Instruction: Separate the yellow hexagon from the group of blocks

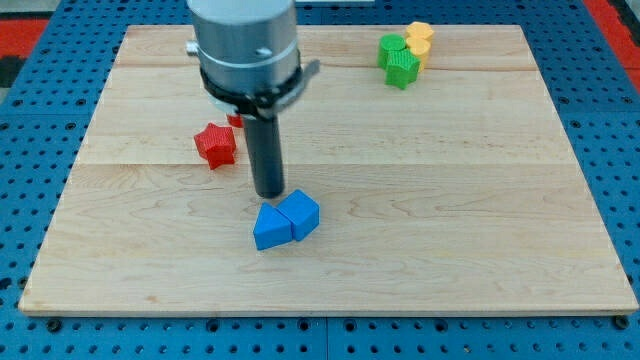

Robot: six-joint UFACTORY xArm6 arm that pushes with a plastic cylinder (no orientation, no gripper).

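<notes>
The yellow hexagon (420,38) sits at the view's top right, touching another yellow block below it, with two green blocks close by: one (391,47) to the left and a green star-like block (403,68) further down. My tip (270,193) is near the board's middle, far from that group, just above and left of two blue blocks (273,228) (302,213) that touch each other. A red star-shaped block (216,145) lies to the tip's upper left. Another small red piece (235,121) peeks out behind the rod.
The wooden board (480,220) lies on a blue pegboard table (30,110). The arm's grey housing (247,45) hangs over the board's top left and hides part of it.
</notes>
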